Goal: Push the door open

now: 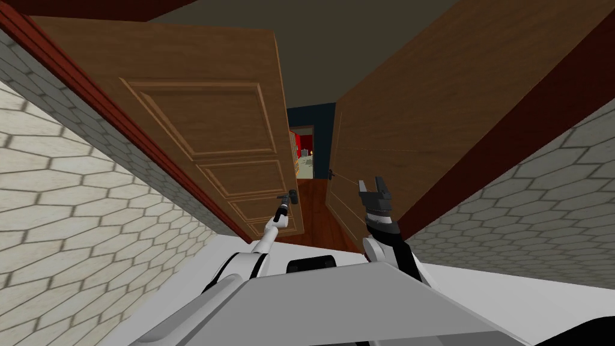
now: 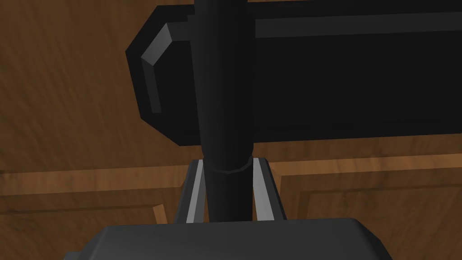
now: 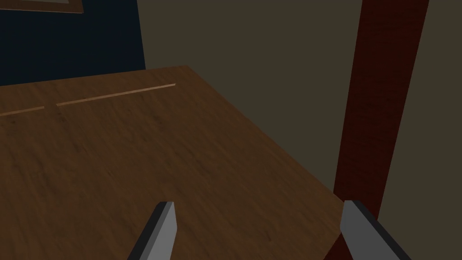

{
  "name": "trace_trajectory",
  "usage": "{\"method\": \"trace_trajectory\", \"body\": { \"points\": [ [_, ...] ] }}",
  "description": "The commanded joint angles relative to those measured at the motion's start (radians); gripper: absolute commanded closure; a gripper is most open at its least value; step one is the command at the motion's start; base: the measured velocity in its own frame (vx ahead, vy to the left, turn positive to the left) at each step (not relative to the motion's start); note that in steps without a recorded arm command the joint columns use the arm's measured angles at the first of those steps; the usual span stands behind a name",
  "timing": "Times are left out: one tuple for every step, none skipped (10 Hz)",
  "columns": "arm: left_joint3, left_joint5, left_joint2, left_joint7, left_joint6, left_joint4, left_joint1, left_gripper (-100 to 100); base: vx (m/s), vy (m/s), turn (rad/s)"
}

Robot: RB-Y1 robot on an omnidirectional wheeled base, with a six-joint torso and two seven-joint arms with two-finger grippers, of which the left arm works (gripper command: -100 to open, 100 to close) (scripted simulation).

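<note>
The left gripper (image 2: 228,163) is closed on the black door handle (image 2: 316,76): its two light fingers (image 2: 196,189) press the sides of the round bar of the lever. In the head view this handle sits at the free edge of the panelled brown door leaf on the left (image 1: 204,120), low on the leaf and just beside the gap.

This leaf stands at an angle to the brick wall (image 1: 72,198), so I judge that it is partly open. Between it and the second brown leaf on the right (image 1: 420,108) there is a narrow opening, where a wooden floor (image 1: 309,204) and a far lit room with a red wall can be seen.

The right gripper (image 1: 370,182) is open, its fingers wide apart and holding nothing. It hangs near the face of the right leaf, beside the dark red door frame (image 3: 383,90); I cannot tell if it touches the wood.

As I judge it, the grasp is done and the opening is begun, but the gap seems too narrow for the robot. What is left is to push the left leaf further away, until the passage is wide
</note>
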Motion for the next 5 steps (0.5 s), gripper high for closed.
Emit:
{"method": "trace_trajectory", "body": {
  "points": [
    [0.025, 0.008, 0.019, -0.007, -0.006, 0.01, -0.005, 100, 0.166, -0.115, 0.079],
    [0.037, 0.012, 0.023, -0.012, -0.006, 0.011, -0.004, 100, 0.19, -0.117, 0.087],
    [0.048, 0.015, 0.027, -0.017, -0.006, 0.012, -0.003, 100, 0.19, -0.117, 0.082],
    [0.048, 0.015, 0.027, -0.017, -0.006, 0.012, -0.003, 100, 0.127, -0.072, 0.033],
    [0.066, 0.021, 0.033, -0.024, -0.006, 0.013, -0.002, 100, 0.141, -0.088, 0.065]
  ]
}}
